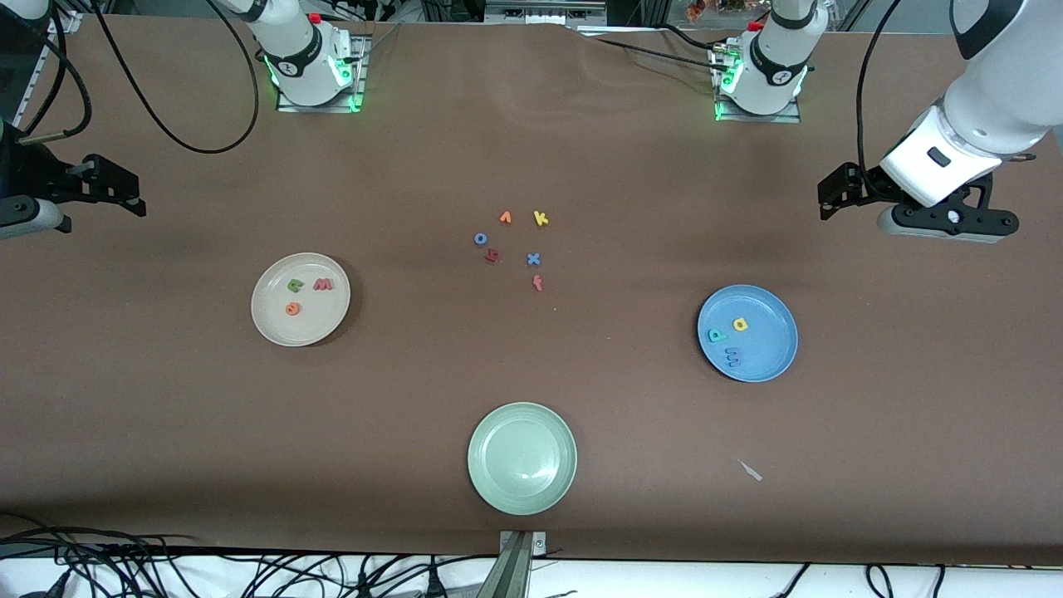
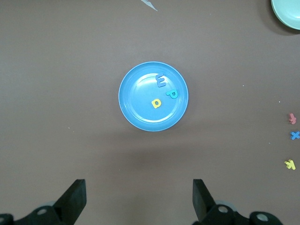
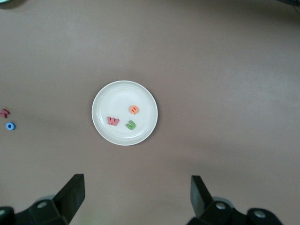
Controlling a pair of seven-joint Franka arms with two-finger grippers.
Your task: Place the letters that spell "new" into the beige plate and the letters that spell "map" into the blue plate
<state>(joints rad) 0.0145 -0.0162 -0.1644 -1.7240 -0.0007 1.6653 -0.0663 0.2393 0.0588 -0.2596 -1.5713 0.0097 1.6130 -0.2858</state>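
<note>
The beige plate holds a green n, a red w and an orange e; the right wrist view shows the same plate. In the blue plate lie a yellow a, a teal p and a blue m; the left wrist view shows this plate too. My left gripper hangs open and empty over bare table at its arm's end. Likewise my right gripper is open and empty at the right arm's end.
Loose letters lie mid-table: an orange one, a yellow k, a blue o, a red one, a blue x and a red f. A pale green plate sits nearest the camera, with a white scrap beside it.
</note>
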